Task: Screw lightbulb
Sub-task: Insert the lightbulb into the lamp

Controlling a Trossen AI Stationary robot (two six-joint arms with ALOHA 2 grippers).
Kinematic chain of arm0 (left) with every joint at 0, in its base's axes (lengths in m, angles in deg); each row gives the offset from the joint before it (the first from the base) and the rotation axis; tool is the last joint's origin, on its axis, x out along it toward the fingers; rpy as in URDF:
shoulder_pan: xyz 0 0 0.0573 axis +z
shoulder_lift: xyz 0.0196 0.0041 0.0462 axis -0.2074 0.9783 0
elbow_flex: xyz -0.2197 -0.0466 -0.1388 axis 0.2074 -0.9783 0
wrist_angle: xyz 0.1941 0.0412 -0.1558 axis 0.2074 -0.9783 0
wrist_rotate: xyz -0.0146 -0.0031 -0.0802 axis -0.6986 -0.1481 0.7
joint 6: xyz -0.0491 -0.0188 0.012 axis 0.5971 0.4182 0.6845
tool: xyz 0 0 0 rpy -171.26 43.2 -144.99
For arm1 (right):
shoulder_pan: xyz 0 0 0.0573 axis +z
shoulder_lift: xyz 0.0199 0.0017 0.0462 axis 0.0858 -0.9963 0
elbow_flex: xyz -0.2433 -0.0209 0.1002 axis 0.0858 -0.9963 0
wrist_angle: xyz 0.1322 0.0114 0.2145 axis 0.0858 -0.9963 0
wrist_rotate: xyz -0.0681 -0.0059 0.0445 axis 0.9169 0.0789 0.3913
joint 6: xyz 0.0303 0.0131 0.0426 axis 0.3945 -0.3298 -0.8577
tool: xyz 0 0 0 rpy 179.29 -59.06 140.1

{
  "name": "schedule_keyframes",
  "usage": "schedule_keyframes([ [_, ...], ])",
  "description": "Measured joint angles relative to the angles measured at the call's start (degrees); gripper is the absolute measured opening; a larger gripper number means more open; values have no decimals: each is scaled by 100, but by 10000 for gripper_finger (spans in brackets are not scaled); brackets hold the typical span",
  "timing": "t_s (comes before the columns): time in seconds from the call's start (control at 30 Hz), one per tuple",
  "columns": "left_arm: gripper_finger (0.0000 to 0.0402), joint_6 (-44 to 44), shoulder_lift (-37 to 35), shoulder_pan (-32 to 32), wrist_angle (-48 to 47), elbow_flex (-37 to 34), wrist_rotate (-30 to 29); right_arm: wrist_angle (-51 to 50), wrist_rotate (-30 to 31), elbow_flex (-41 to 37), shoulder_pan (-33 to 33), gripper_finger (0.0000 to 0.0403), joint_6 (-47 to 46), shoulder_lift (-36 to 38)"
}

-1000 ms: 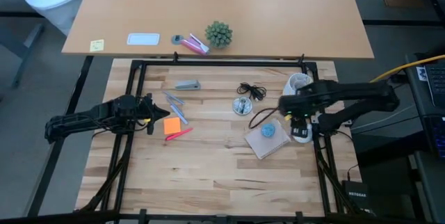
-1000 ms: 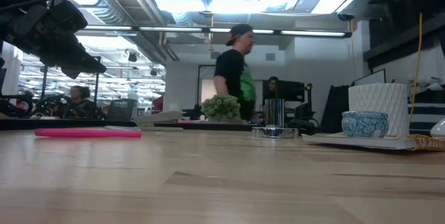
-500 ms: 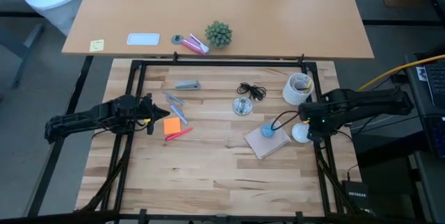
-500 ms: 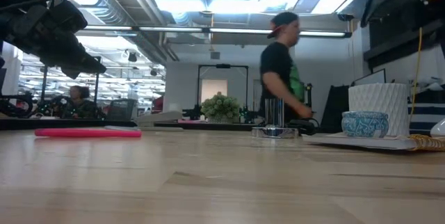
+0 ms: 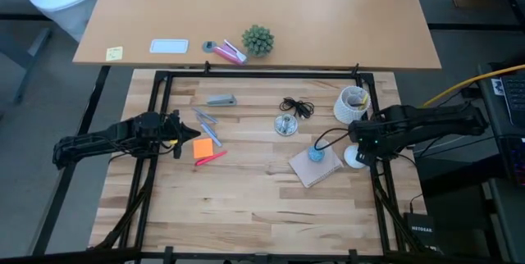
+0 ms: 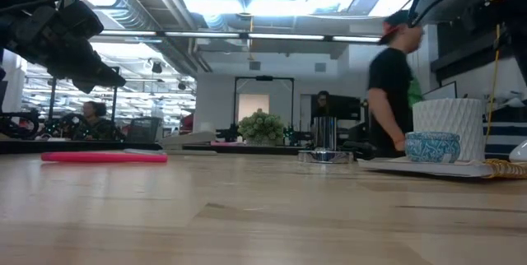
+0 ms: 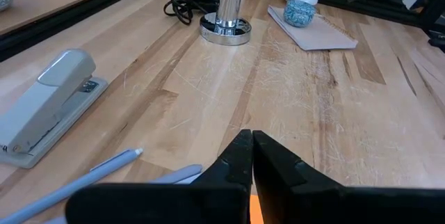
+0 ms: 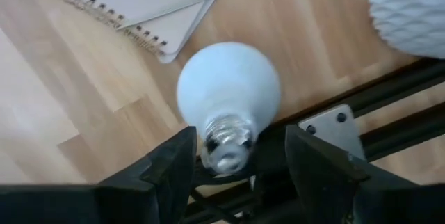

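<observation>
The right gripper (image 8: 236,165) is held low over the lightbulb (image 8: 229,104) at the right edge of the table (image 5: 246,207). Its two fingers (image 8: 170,165) are spread apart, one on each side of the bulb's grey screw base, and no contact with the base can be made out. The lightbulb is seen standing upside down, its white globe pointing away from the gripper and its base toward it, partly over the black frame rail (image 8: 389,106). Just beyond the globe, the corner of a spiral notebook (image 8: 149,5) is seen, with a small blue round object (image 5: 317,155) resting on it in the high view. Off to one side of the gripper, close to the bulb, a white textured cup (image 8: 410,12) is visible. In the high view the bulb (image 5: 354,158) shows as a white spot under the right arm.

Farther from the right gripper, toward the table's middle, a shiny metal socket (image 5: 285,125) with a black cord (image 5: 297,106) is set upright.

The left gripper (image 7: 250,156) is kept above the table's left part with its fingers pressed together and nothing between them. Ahead of it a grey stapler (image 7: 49,102) and pens (image 7: 104,172) are found.

A person (image 6: 397,84) is seen in the room behind.
</observation>
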Motion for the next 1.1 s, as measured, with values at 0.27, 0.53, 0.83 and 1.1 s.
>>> schedule_keyframes([
  [0.27, 4, -1, 0, 0, 0, 1, 0, 35, -134, 0, 0, 218, -101, -122],
  [0.53, 4, 0, 0, 0, 0, 2, -1, 15, -134, 0, 0, 218, -277, -419],
  [0.83, 4, 0, 0, 0, 0, 1, 0, -29, -151, 0, 0, 218, -277, -880],
  [1.1, 4, 0, 0, 0, 0, 2, 0, -134, -285, -2, 0, 218, -277, -1332],
])
